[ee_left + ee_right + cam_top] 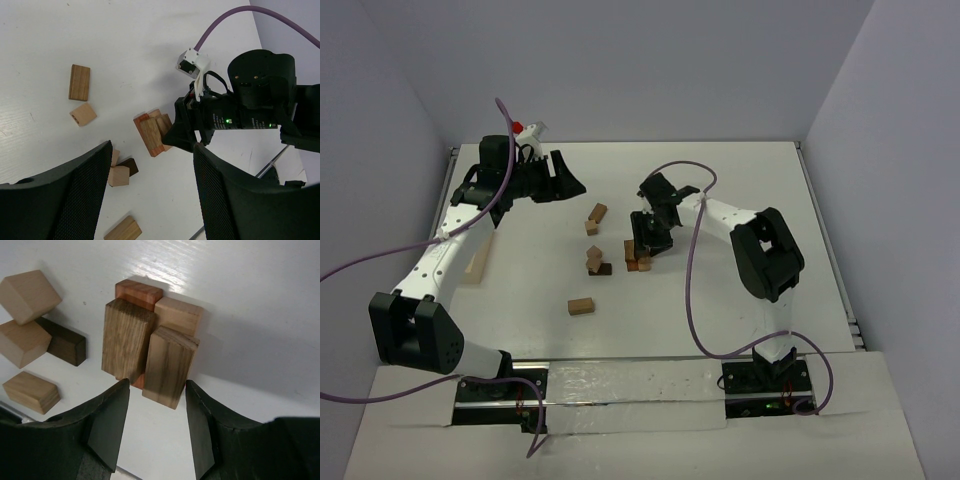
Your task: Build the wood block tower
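Right gripper (157,385), jaws parted, straddles the tan-and-reddish wooden brick tower (145,330) at the white counter's (750,180) middle; loose wooden bricks (582,306) lie unstacked; left gripper (152,147) spread wide.

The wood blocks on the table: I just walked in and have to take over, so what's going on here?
A small tower of blocks is being built. The right gripper is down over it, jaws either side of a top block; whether it grips, I cannot tell. The left gripper hangs open and empty at the back left. Several loose blocks lie around the tower.
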Robot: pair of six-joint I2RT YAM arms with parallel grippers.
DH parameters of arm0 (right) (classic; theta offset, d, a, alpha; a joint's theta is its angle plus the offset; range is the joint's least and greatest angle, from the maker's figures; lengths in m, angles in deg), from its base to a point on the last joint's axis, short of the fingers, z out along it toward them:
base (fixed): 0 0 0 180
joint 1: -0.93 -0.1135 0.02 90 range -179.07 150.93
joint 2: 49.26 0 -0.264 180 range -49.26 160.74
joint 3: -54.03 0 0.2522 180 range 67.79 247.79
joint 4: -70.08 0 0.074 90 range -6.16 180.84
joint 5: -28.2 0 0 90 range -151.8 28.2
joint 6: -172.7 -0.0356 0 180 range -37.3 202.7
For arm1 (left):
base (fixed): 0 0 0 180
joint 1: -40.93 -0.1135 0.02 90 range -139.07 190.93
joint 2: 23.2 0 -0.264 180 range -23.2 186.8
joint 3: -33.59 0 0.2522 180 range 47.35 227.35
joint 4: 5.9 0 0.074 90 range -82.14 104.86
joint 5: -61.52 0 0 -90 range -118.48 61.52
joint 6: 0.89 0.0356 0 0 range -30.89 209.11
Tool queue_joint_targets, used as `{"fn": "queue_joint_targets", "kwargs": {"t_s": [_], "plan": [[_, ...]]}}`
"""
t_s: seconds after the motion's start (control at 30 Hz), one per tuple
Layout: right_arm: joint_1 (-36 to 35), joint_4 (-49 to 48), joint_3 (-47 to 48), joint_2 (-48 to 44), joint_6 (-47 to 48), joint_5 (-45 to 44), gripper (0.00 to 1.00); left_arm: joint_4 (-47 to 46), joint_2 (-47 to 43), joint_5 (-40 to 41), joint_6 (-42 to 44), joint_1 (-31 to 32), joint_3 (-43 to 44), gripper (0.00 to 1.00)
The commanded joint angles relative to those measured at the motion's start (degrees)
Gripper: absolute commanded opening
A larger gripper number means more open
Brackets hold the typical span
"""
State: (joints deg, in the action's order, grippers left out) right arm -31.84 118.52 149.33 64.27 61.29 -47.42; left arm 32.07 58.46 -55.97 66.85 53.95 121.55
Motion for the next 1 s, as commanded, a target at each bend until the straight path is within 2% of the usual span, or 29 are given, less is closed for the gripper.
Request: {"fn": "queue_joint_targets", "kwargs": {"t_s": [0.0, 0.33, 0.37, 0.4, 0.47, 0.5, 0.53, 0.57, 0.97], "plan": [[1.0, -1.2, -0.1, -4.5, -0.2, 3.9, 0.56, -1.1, 0.1, -1.3, -0.2, -0.4, 1.8, 0.72], [3.0, -1.7, 0.1, -4.4, 0.5, 5.5, 0.58, -1.2, 0.2, -1.6, -0.2, -0.4, 1.7, 0.72], [3.0, -1.5, 0.1, -4.4, 0.5, 5.4, 0.61, -1.1, 0.2, -1.5, -0.2, -0.4, 1.7, 0.72], [3.0, -1.5, 0.3, -4.2, 0.4, 5.2, 0.68, -1.2, 0.1, -1.4, -0.2, -0.4, 1.8, 0.72], [3.0, -1.0, 0.8, -3.7, 0.1, 4.4, 0.72, -1.2, 0.2, -1.0, -0.4, -0.4, 1.8, 0.71], [3.0, -0.7, 1.0, -3.7, 0.0, 3.8, 0.77, -1.2, 0.2, -0.8, -0.5, -0.4, 1.8, 0.71], [2.9, -0.4, 1.3, -3.6, -0.2, 3.1, 0.85, -1.2, 0.2, -0.6, -0.6, -0.4, 1.9, 0.71], [2.9, 0.0, 1.7, -3.5, -0.5, 2.4, 0.98, -1.2, 0.2, -0.5, -0.8, -0.4, 1.9, 0.71], [-2.0, 5.5, 7.1, -2.9, -6.4, -10.4, 1.00, -1.2, 0.6, 0.4, -1.2, -0.4, 2.3, 0.71]]}}
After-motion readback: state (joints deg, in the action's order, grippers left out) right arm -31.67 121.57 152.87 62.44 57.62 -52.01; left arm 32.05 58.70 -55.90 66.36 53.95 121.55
